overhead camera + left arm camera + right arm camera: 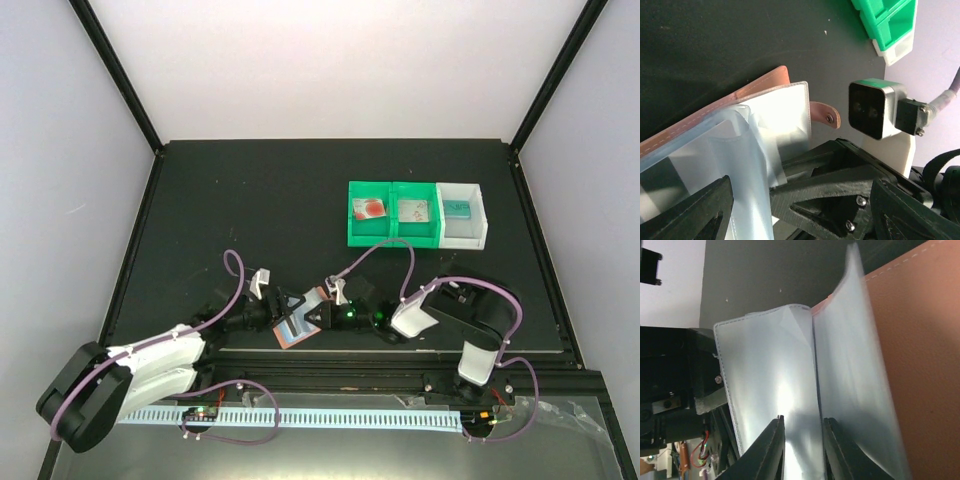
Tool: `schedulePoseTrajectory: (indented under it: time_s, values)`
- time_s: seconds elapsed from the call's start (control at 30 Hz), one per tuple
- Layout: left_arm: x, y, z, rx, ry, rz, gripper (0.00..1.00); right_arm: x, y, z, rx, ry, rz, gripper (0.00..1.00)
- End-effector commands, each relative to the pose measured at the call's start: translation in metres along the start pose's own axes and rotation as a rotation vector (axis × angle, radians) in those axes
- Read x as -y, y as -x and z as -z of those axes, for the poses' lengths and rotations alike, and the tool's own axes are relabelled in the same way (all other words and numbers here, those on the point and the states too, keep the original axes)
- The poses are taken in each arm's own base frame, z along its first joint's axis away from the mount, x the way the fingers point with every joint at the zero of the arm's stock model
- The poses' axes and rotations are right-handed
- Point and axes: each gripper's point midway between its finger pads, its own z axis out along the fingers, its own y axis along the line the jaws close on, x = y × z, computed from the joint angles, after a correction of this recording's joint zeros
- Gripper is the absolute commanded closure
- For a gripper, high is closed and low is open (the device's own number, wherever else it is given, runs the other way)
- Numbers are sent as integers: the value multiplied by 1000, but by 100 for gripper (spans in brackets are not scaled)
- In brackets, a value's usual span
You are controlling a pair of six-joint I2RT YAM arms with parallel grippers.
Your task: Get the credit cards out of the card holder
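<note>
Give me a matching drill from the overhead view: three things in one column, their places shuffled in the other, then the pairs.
Things:
1. card holder
2. red-marked card
3. white bin

Places:
a. far right, beside the green bin
b. held above the table, near its front edge
c. inside the green bin's left compartment

Pairs: 1-b, 2-c, 3-a
</note>
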Motion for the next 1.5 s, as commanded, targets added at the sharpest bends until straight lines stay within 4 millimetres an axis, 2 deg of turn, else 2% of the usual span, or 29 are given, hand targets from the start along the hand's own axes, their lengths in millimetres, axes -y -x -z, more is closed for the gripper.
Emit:
schedulePoseTrajectory:
  time_s: [0.0, 0.33, 0.5, 0.7, 1.1, 1.37, 1.47]
  values:
    - [32, 4, -2, -12, -87, -34, 23, -10, 9, 12, 53, 14, 69, 73]
    - [41, 6, -10, -27, -90, -49, 23, -16, 19, 33, 114, -36, 150, 62]
    - [47, 7, -20, -41, -91, -62, 24, -7, 31, 55, 188, -154, 211, 57]
    - [57, 5, -30, -93, -73, -126, 25, -14, 40, 78, 234, -204, 286, 54]
    - [57, 11, -16, -41, -23, -179, 25, -36, 39, 80, 226, -120, 335, 56]
    - [55, 7, -35, -104, -44, -183, 26, -46, 37, 84, 217, -86, 348, 57]
    - [59, 5, -40, -125, -74, -178, 28, -56, 35, 84, 208, -55, 372, 58]
